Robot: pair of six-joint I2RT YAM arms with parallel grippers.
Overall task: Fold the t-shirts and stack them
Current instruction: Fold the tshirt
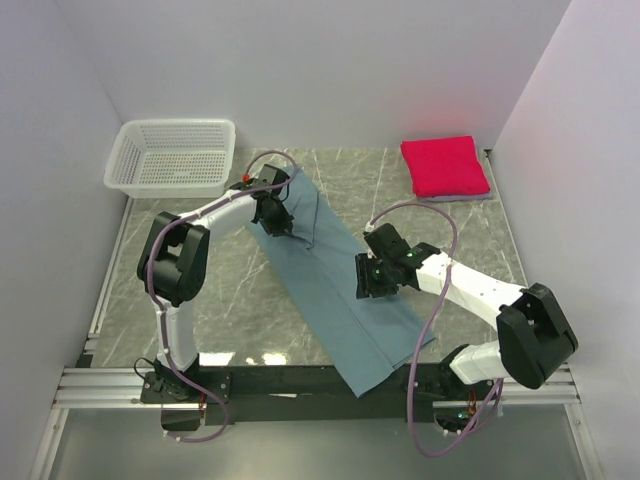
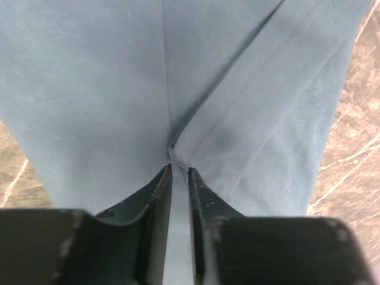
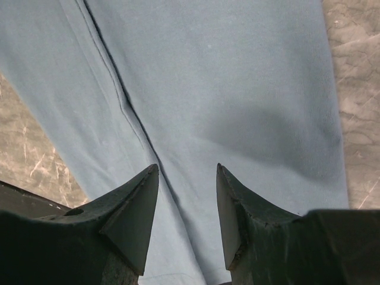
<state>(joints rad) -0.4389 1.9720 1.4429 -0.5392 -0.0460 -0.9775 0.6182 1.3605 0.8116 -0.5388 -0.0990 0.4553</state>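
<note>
The teal-blue t-shirt (image 1: 325,285) lies as a long folded strip running diagonally across the table, and its near end hangs over the front edge. My left gripper (image 1: 275,222) is at the strip's far end, slightly open at a fold of the teal cloth (image 2: 237,119); the cloth shows between its tips (image 2: 179,170). My right gripper (image 1: 368,280) is open just above the strip's middle, its jaws apart over flat teal cloth (image 3: 237,89) in the right wrist view (image 3: 187,169). The crimson-pink t-shirt (image 1: 445,165) lies folded at the back right on a pale lavender one (image 1: 468,198).
A white mesh basket (image 1: 172,155) stands at the back left corner. White walls close in the table on three sides. Bare marble tabletop (image 1: 220,290) shows to the left of the strip and on the right (image 1: 470,240). A black rail (image 1: 280,385) runs along the front edge.
</note>
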